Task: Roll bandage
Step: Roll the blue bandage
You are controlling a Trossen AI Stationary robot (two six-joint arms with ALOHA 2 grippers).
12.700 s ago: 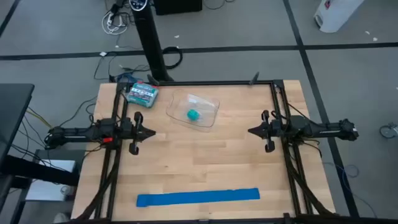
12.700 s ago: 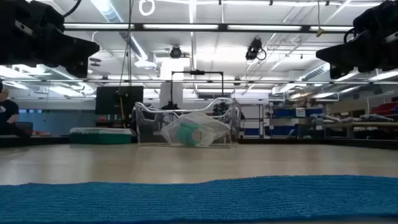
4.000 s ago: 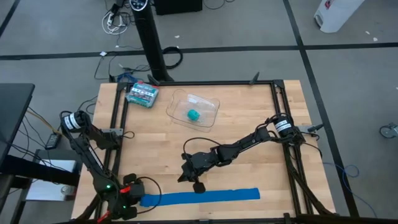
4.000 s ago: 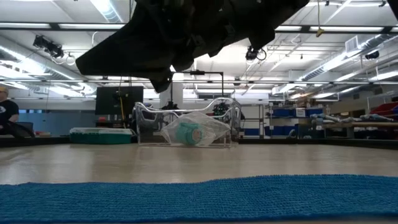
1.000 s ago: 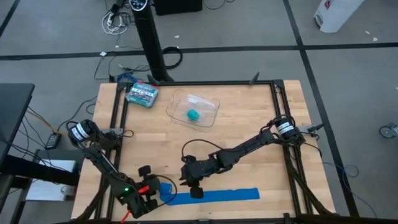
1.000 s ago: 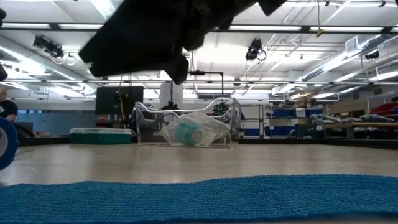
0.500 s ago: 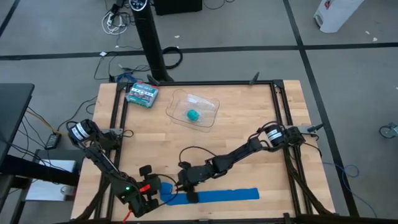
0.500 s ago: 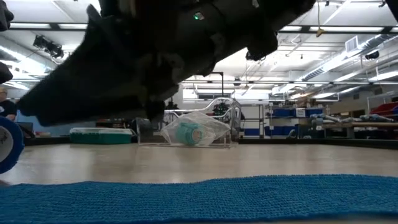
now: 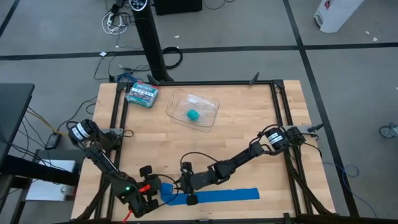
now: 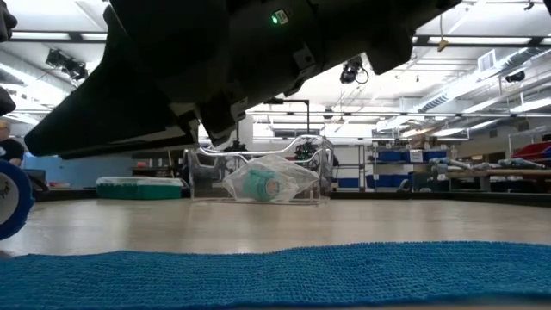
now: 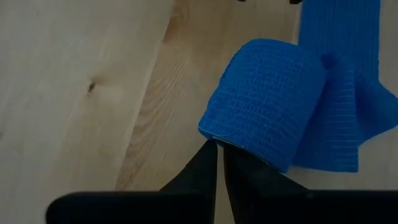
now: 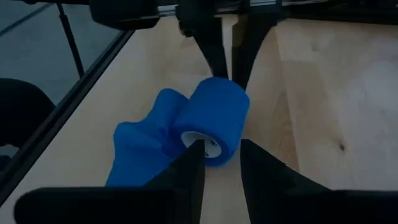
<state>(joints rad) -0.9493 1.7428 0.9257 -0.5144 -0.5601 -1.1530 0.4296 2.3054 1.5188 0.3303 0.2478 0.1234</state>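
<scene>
At the left end of the near edge of the table (image 9: pixel 249 130), the left pincer (image 9: pixel 151 186) sits low with its fingers (image 11: pixel 200 168) drawn almost together, their tips pinching the edge of the rolled part of the bandage (image 9: pixel 211 196). In the left wrist view the roll is a short, fat blue cylinder with the loose strip folding away from it on the far side.

Just to the right, the right pincer (image 9: pixel 188 185) reaches in from across the table and nears the same roll from the opposite end. Its fingers (image 12: pixel 189 163) stand partly open, close to the roll's white-cored end but still short of it and a little above.

Further right, the rest of the bandage lies flat along the table's near edge as a long blue strip, running well past the middle.

So the rolling looks only begun: a small roll is formed at the left end, and most of the length is still unrolled. What remains, by my judgement, is to turn the roll rightwards along the strip while keeping it tight and square.
</scene>
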